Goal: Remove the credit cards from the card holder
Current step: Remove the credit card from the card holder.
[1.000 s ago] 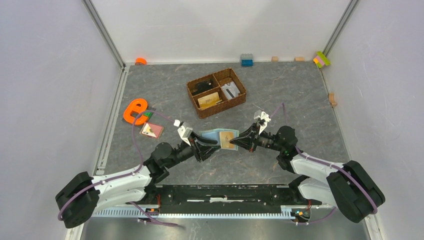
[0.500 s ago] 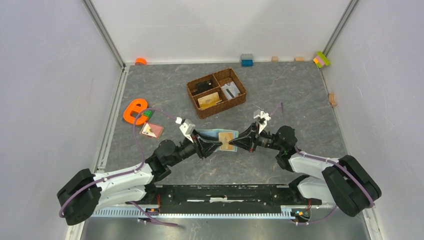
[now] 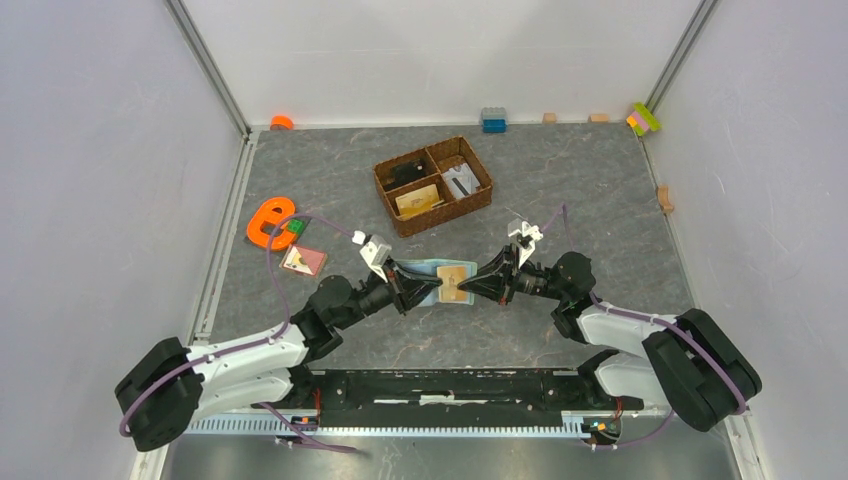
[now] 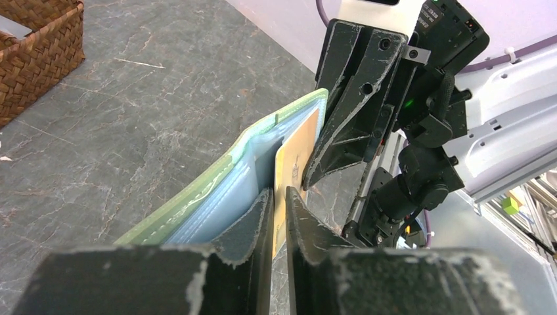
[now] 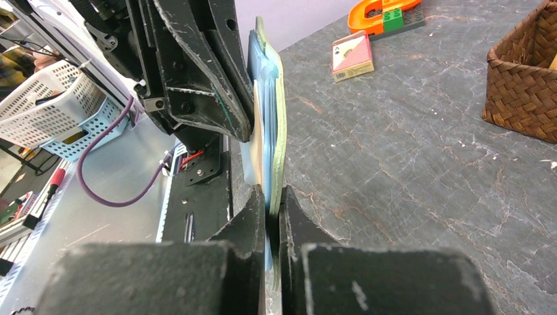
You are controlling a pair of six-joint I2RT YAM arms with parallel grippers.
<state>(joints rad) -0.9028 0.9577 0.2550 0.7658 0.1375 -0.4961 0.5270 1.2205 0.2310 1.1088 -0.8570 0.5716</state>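
Left gripper (image 4: 278, 203) is pinched almost shut on the near edge of the tan credit card (image 4: 299, 154). That card stands on edge in the pale blue inside of the card holder (image 4: 217, 177), just past my fingertips. Right gripper (image 5: 270, 202) faces it tip to tip, clamped narrow on the opposite edge of the green cover. The wallet is held between both hands, and it is clear of the table.

I judge this card gripped but not drawn: it sits in its slot, so the pull apart is left to do. Well out past the left gripper's outer side a pinkish box (image 3: 304, 261) lies flat beside the orange letter e (image 3: 268, 222). I don't take it for a card already removed. Beyond both tips sits the wicker basket (image 3: 477, 165).
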